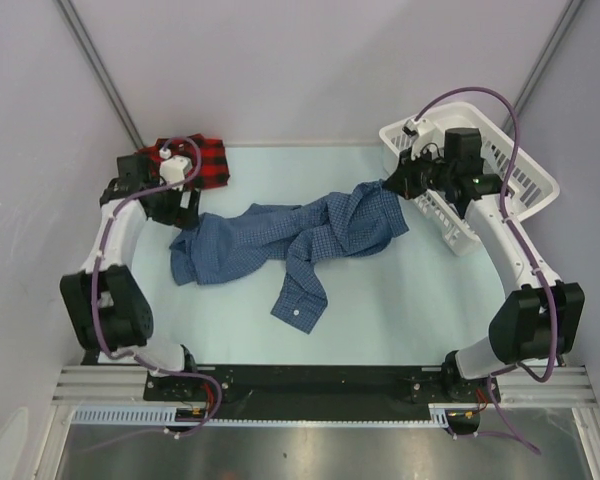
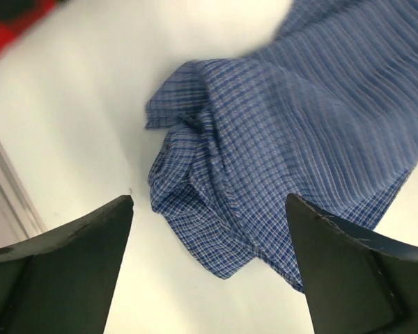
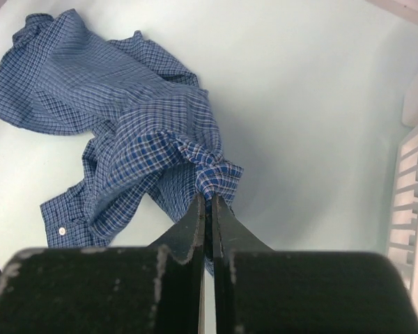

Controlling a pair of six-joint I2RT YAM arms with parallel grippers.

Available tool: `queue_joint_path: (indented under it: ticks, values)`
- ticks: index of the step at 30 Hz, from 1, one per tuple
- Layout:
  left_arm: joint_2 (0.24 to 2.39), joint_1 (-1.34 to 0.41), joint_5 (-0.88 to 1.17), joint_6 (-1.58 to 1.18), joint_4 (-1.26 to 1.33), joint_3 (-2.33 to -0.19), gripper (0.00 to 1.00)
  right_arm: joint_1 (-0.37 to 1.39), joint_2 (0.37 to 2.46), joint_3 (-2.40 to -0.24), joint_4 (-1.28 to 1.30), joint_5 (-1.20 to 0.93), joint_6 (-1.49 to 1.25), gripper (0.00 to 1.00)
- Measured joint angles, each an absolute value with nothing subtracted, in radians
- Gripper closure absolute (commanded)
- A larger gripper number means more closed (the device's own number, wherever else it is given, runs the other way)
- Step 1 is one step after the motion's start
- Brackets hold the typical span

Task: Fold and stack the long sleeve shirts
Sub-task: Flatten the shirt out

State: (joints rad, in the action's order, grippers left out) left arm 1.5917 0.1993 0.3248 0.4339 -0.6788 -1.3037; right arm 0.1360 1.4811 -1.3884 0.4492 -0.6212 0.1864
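The dark blue check shirt (image 1: 290, 240) lies crumpled across the middle of the table, one cuffed sleeve (image 1: 300, 300) trailing toward the front. My right gripper (image 3: 210, 197) is shut on the shirt's right end (image 3: 219, 177), lifting that bunch of cloth next to the basket. My left gripper (image 2: 209, 209) hangs open above the shirt's left end (image 2: 216, 209), with nothing between its fingers (image 2: 76, 236). The red-and-black plaid shirt (image 1: 195, 158) sits folded at the back left, behind the left wrist.
A white slatted laundry basket (image 1: 520, 180) stands tilted at the back right, close behind the right gripper. Grey walls close in the table on the left, back and right. The arm bases sit on the black rail (image 1: 310, 380) at the front.
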Motion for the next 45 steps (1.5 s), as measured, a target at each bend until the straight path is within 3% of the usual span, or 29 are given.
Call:
queue_joint_path:
  ticks: [4, 10, 15, 20, 23, 24, 25, 26, 27, 30, 34, 37, 41, 45]
  values:
    - [1.396, 0.062, 0.371, 0.527, -0.702, -1.194, 0.02, 0.143, 1.485, -1.385, 0.421, -0.606, 0.162, 1.00]
    - [1.213, -0.431, 0.419, 0.593, -0.654, -1.000, 0.00, 0.145, 1.501, -1.382, 0.379, -0.580, 0.131, 1.00]
    - [1.309, -0.704, 0.363, 0.637, -0.552, -0.856, 0.01, 0.141, 1.531, -1.378, 0.379, -0.558, 0.132, 1.00]
    - [1.485, -0.805, 0.280, 0.658, -0.397, -0.823, 0.04, 0.113, 1.530, -1.351, 0.392, -0.556, 0.150, 1.00]
    - [1.563, -0.812, 0.252, 0.670, -0.347, -0.823, 0.21, 0.085, 1.520, -1.306, 0.398, -0.557, 0.162, 1.00]
    - [1.571, -0.812, 0.252, 0.677, -0.345, -0.830, 0.50, 0.080, 1.516, -1.293, 0.400, -0.557, 0.165, 1.00]
    - [1.577, -0.813, 0.247, 0.684, -0.338, -0.834, 0.69, 0.072, 1.509, -1.274, 0.400, -0.557, 0.171, 0.99]
    - [1.585, -0.815, 0.245, 0.686, -0.342, -0.840, 0.89, 0.067, 1.504, -1.261, 0.402, -0.557, 0.176, 0.96]
    - [1.594, -0.818, 0.241, 0.695, -0.344, -0.845, 1.00, 0.062, 1.497, -1.246, 0.404, -0.557, 0.182, 0.93]
    - [1.599, -0.812, 0.244, 0.698, -0.394, -0.878, 1.00, 0.057, 1.474, -1.210, 0.417, -0.559, 0.212, 0.81]
    - [1.554, -0.701, 0.358, 0.617, -0.583, -1.037, 1.00, 0.041, 1.450, -1.190, 0.439, -0.579, 0.271, 0.28]
    - [1.490, -0.581, 0.437, 0.513, -0.632, -1.260, 1.00, 0.023, 1.434, -1.189, 0.442, -0.593, 0.315, 0.16]
    - [1.428, -0.461, 0.495, 0.382, -0.612, -1.560, 1.00, 0.023, 1.425, -1.189, 0.427, -0.612, 0.379, 0.09]
    - [1.406, -0.406, 0.513, 0.255, -0.567, -1.714, 1.00, 0.055, 1.425, -1.189, 0.393, -0.645, 0.412, 0.02]
